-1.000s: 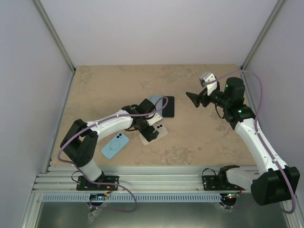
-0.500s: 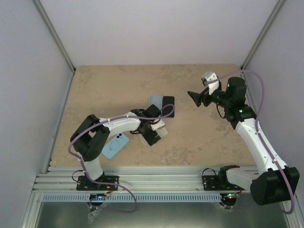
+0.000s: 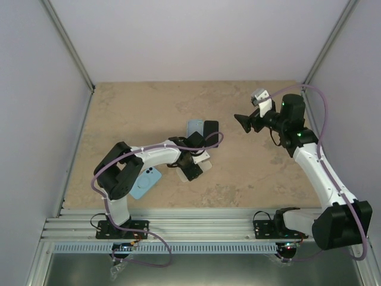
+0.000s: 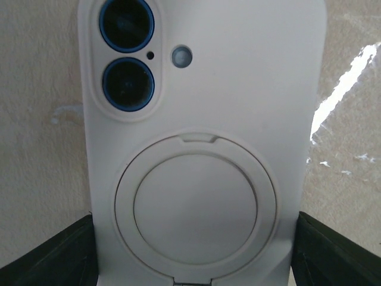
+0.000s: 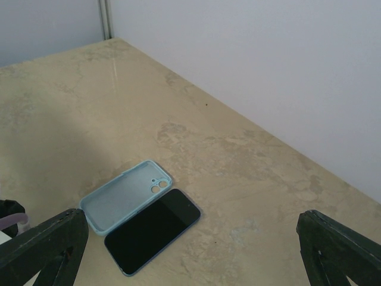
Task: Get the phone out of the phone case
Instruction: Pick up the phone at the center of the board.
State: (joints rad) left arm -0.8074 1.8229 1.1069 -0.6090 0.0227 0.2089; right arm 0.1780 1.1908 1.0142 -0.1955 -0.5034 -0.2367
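A phone in a white case (image 4: 202, 119) lies face down, with blue-ringed camera lenses and a round ring stand on its back. In the top view the white-cased phone (image 3: 203, 161) lies at the table's middle. My left gripper (image 4: 193, 238) is closed on its lower end, one finger close against each long side; it also shows in the top view (image 3: 191, 168). My right gripper (image 3: 241, 122) is open and empty, held in the air to the right of the phones; the right wrist view (image 5: 190, 217) shows its fingers wide apart.
An empty light blue case (image 5: 122, 199) and a bare black phone (image 5: 152, 229) lie side by side beyond the white one, also seen from the top as the case (image 3: 194, 127) and the phone (image 3: 211, 132). A blue-cased phone (image 3: 146, 182) lies near the left arm.
My left arm has folded in and its gripper has turned and settled over the white-cased phone. My right gripper has shifted slightly.
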